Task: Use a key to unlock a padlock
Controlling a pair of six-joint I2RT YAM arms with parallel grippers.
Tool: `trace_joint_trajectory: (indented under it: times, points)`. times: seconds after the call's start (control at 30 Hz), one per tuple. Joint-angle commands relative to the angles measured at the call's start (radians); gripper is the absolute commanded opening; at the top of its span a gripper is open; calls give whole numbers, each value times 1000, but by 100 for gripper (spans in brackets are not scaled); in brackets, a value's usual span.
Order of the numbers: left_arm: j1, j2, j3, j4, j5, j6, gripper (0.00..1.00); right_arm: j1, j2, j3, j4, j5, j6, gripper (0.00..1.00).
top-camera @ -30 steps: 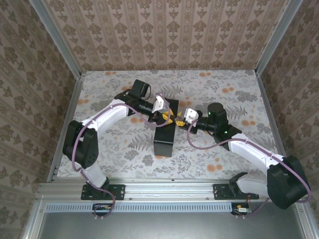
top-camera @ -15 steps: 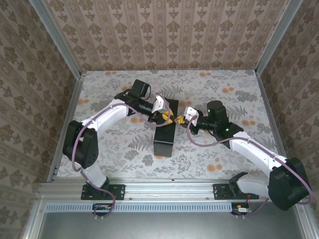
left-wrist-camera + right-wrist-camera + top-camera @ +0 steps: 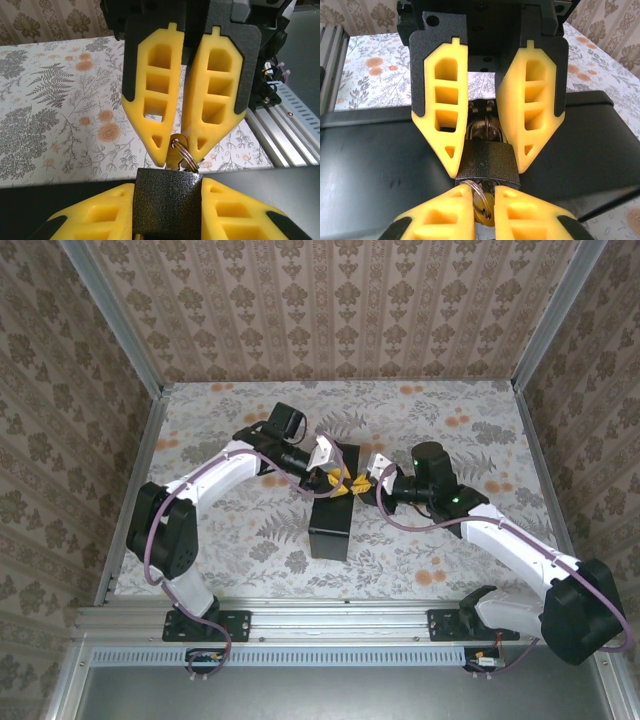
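The small dark padlock (image 3: 167,205) is clamped by its sides in my left gripper (image 3: 167,189), which is shut on it above the black box. Its metal shackle (image 3: 485,129) points back between the left fingers (image 3: 442,125), and both legs run into the body. The key (image 3: 487,206) sits in the lock's underside with a ring (image 3: 184,154) on it. My right gripper (image 3: 482,194) is closing on the key's head, facing the left gripper tip to tip. From the top view the left gripper (image 3: 328,480) and right gripper (image 3: 362,486) meet nose to nose.
A long black box (image 3: 330,525) lies on the floral tabletop (image 3: 230,540) directly under the two grippers. Patterned walls stand on three sides, and a metal rail (image 3: 330,620) runs along the near edge by the arm bases.
The right arm has moved left up to the left gripper, and its jaws are closing onto the key. The left arm has kept its grip on the padlock.
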Motion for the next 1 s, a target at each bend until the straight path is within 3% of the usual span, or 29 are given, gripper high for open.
trace_joint_trajectory:
  times: [0.0, 0.17, 0.37, 0.47, 0.53, 0.6, 0.73, 0.97]
  points:
    - [-7, -34, 42, 41, 53, 16, 19, 29, 22, 63, -32, -63, -15, 4]
    - [2, -39, 37, 55, 54, 10, 18, 7, 33, 67, -61, -74, 19, 0]
    - [-11, -43, 42, 58, -31, 19, 21, -29, 97, 180, -149, -270, 283, 0]
    - [-17, -32, 58, 56, -49, 3, 31, -30, 132, 215, -179, -302, 474, 0]
    - [-18, -29, 57, 76, -65, -25, 46, -32, 127, 198, -199, -274, 548, 1]
    - [-15, -35, 49, 104, -77, -51, 54, -39, 113, 166, -212, -217, 573, 11]
    - [10, -69, 34, 154, -74, -113, 58, -81, 91, 114, -197, -164, 581, 26]
    - [101, -147, 15, 141, -43, -219, 60, -115, 58, 163, -227, -98, 506, 34]
